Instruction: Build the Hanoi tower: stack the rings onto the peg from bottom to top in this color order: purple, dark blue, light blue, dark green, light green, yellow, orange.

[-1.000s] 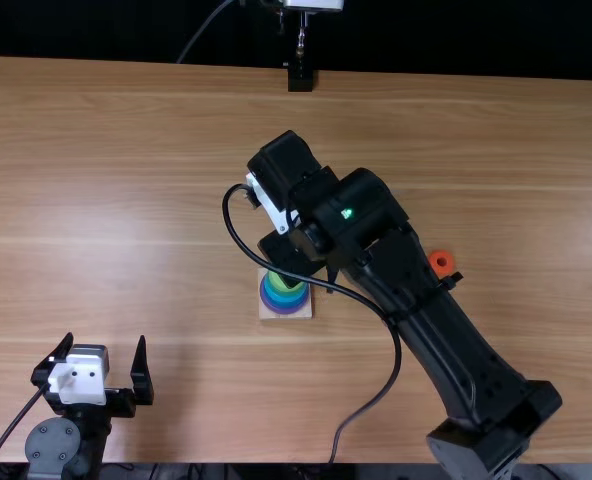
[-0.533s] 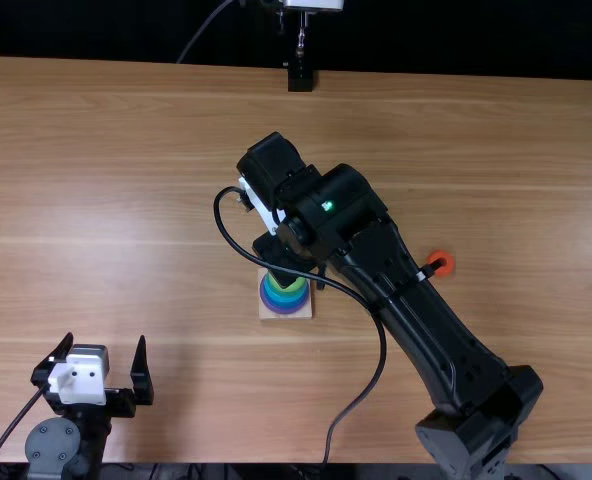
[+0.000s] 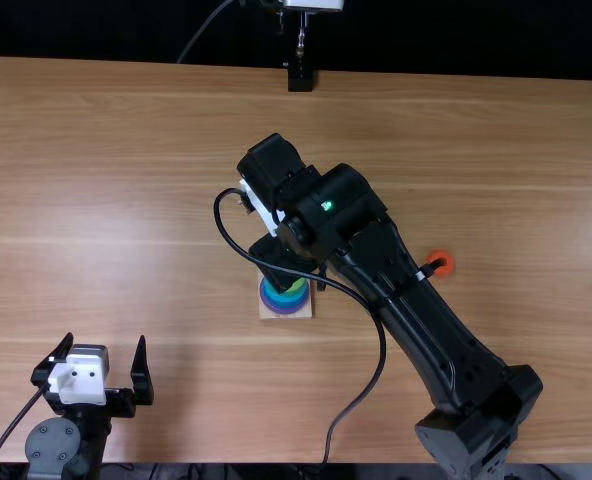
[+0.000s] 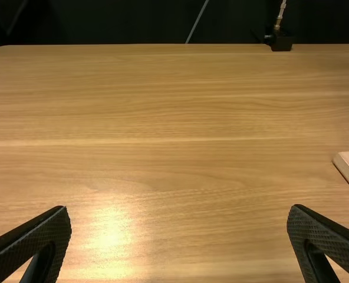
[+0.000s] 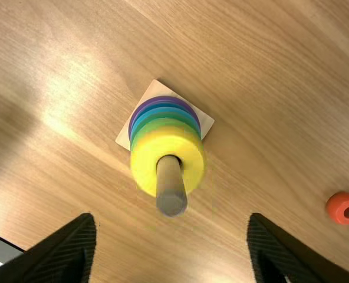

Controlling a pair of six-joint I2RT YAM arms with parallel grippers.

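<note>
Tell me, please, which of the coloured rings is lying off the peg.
The orange ring lies by itself on the table; the others, the yellow ring uppermost, are stacked around the peg.

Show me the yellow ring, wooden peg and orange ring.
Yellow ring (image 5: pixel 168 143), right wrist view: its top face.
Wooden peg (image 5: pixel 171 184), right wrist view: its shaft.
Orange ring (image 5: pixel 339 206), right wrist view: beside its hole.
</note>
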